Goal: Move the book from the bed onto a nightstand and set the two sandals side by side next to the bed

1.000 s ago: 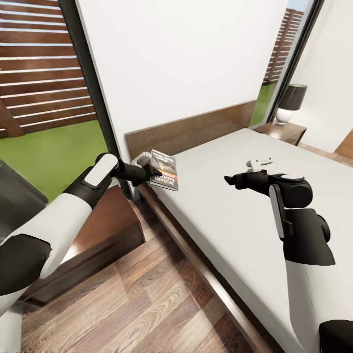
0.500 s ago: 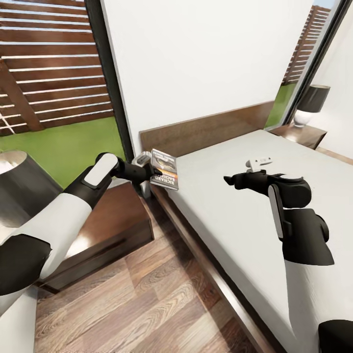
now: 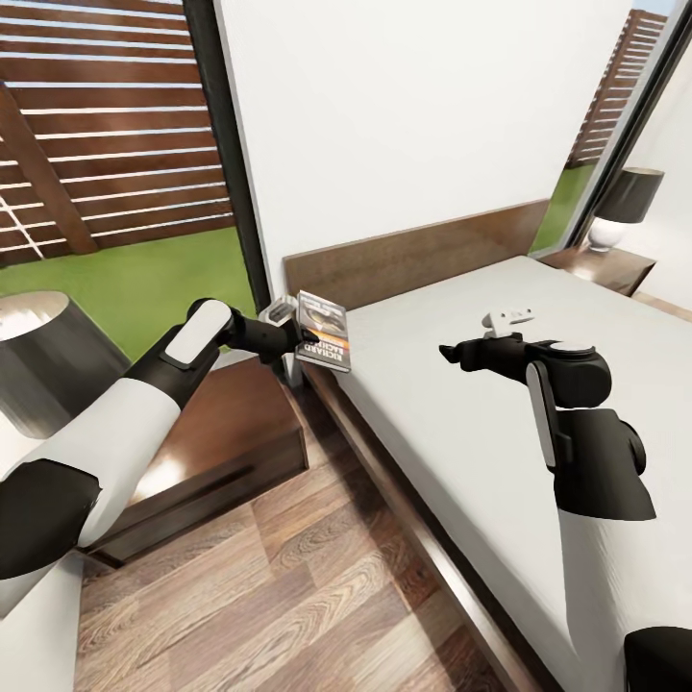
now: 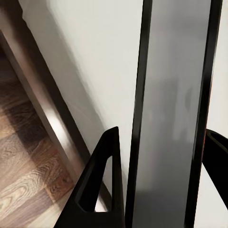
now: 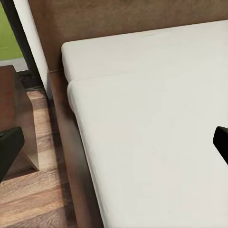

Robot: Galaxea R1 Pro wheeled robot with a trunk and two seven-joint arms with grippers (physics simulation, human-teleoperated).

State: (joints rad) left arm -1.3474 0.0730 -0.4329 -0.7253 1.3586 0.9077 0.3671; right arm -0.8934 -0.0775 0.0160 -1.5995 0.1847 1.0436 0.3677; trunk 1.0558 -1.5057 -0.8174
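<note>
The bed (image 3: 500, 384) is the landmark here: its off-white mattress runs from the headboard (image 3: 413, 252) toward the robot. Just off its near side, on the robot's left, stands the nightstand (image 3: 226, 428), a grey-shaded lamp on its flat top.

The left gripper (image 3: 293, 338) pinches the book (image 3: 323, 332) by one edge and holds it up in the air over the bed's near corner beside the headboard. The book stands upright, its long axis roughly vertical, cover facing the camera. The nightstand lies below and to the left of it, so the coming move is likely a swing away from the bed and down, laying the book flat.

The right gripper (image 3: 459, 354) hovers over the mattress, apparently empty; its spread cannot be told.

The cover's lettering appears upside down and seems to read "RICHARD"; the rest is too small.
</note>
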